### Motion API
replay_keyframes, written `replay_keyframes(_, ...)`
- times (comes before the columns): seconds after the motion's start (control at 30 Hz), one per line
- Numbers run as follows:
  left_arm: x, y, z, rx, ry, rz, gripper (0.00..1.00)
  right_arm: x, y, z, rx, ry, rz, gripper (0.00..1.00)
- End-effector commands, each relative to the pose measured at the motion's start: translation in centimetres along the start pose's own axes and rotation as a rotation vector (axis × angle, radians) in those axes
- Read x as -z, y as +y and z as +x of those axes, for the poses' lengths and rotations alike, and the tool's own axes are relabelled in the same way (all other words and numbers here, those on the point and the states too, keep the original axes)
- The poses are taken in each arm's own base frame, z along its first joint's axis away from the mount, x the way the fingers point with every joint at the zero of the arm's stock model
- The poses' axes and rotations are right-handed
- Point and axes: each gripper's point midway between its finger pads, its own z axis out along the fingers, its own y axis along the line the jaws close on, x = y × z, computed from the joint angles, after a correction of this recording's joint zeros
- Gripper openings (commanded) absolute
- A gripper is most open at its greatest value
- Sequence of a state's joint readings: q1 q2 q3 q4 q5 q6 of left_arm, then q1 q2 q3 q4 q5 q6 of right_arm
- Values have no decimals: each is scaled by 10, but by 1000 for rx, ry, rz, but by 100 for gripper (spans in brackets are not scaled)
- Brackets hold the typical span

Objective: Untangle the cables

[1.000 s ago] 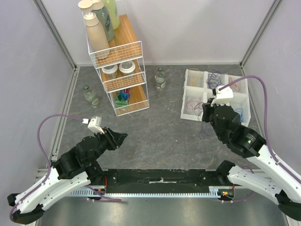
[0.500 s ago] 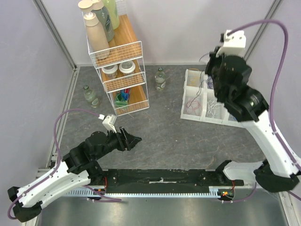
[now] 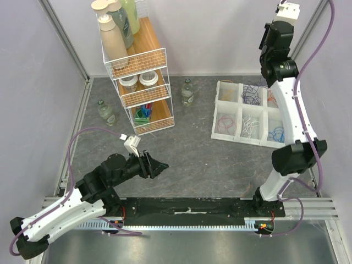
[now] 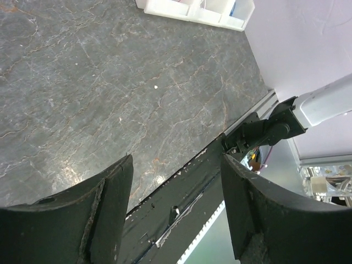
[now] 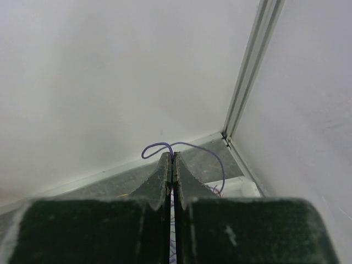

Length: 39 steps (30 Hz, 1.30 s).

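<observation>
Right gripper [image 5: 172, 160], raised near the back wall, pinches a purple cable [image 5: 190, 146] whose lower run is hidden behind its fingers. Other cables [image 3: 250, 122] lie in the tray [image 3: 215, 120]. Left gripper [image 4: 176, 160] gapes wide, empty.

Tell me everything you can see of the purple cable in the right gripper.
The purple cable is a thin, floppy cord pinched in the right gripper, jaws shut tight on it, high above the white tray. Past the tips it curls into a small loop to the left and a wider arc to the right that drops toward the tray. Its lower run is hidden behind the jaws, so whether it is clear of the other cords cannot be told.
</observation>
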<state>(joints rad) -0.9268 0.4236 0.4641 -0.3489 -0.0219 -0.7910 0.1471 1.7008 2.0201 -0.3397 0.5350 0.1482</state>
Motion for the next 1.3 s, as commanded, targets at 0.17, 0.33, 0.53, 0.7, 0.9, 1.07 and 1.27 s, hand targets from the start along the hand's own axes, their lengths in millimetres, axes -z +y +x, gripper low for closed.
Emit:
replay_keyframes(0.17,-4,-2,-6,-76,-16,13,72,-41,-19,47,-23,33,-4,0)
replay_keyframes(0.33,-10,-5,-4,-73,2,18,72,-32,-29,55,-23,53,9,0)
replay_keyframes(0.53,-13,-6,-5,-58,1,19,72,-28,-32,89,-22,112,10,0)
replay_keyframes(0.7,-10,-10,-1,-45,19,44,72,-35,-16,163,1,255,-64,0)
replay_keyframes(0.9,-5,-8,-1,-43,15,35,72,-48,3,264,-48,465,-135,0)
replay_keyframes(1.07,-4,-11,-4,-56,18,36,72,-70,-5,333,-60,605,-143,0)
replay_keyframes(1.27,-4,-11,-3,-57,26,32,72,-72,-15,342,29,689,-116,3)
